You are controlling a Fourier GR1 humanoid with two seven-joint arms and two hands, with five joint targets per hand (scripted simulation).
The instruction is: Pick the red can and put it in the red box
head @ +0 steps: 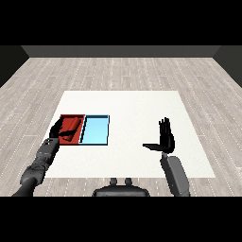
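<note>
While the left hand (60,130) covers it, the red tray (74,121) partly hides.

Two forearms, grey, rounded casings; left hand (62,131) and right hand (165,138), both black, with slender fingers and thumb.

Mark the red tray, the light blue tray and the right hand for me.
red tray (78,118): head view, on its bare floor near the far right corner.
light blue tray (95,131): head view, middle of its floor.
right hand (166,139): head view, on the palm below the straight fingers.
</note>
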